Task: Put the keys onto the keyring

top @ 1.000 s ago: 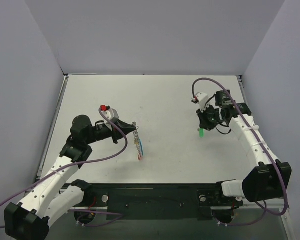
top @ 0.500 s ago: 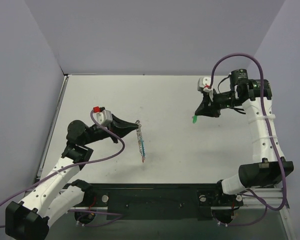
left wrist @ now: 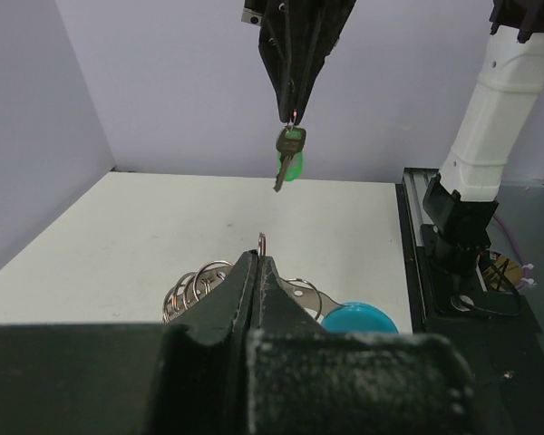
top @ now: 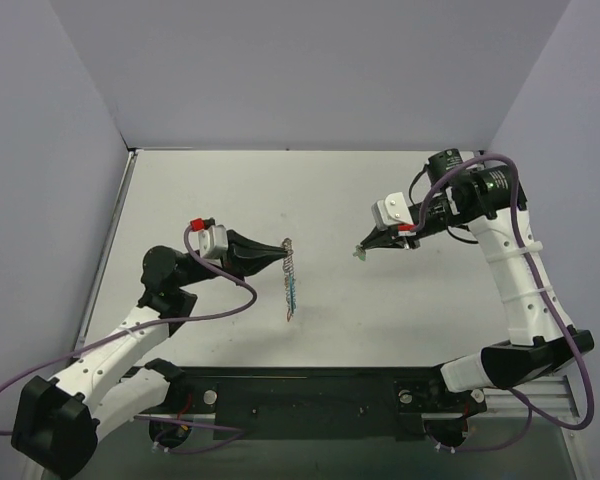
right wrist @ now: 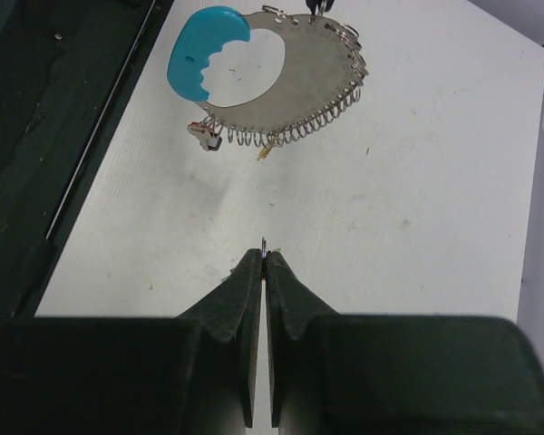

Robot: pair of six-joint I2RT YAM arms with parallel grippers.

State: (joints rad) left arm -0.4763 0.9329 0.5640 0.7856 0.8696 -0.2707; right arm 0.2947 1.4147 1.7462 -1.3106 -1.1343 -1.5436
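Two arms meet over the middle of the tabletop (top: 400, 310), each carrying its load in the air, the two loads near each other but not touching. The left fingers (top: 278, 247) are pressed together on a small wire loop at the top of the keyring (top: 290, 282). It dangles below them with its light-blue segment (right wrist: 204, 54) away from the grip. The right fingers (top: 368, 243) are likewise shut, pinching the tiny ring at the head of the green key (left wrist: 291, 161), whose blade hangs downward.

The step in hand looks like bringing the key across to thread it onto the keyring. Both things hang loosely, so any quick move would likely set them swinging. A slow, level approach should serve best, with the left arm holding steady as the fixed target. The left wrist view has the key almost straight ahead and above, which helps with lining up. Which coil offers a free end I cannot tell; that needs settling before contact.
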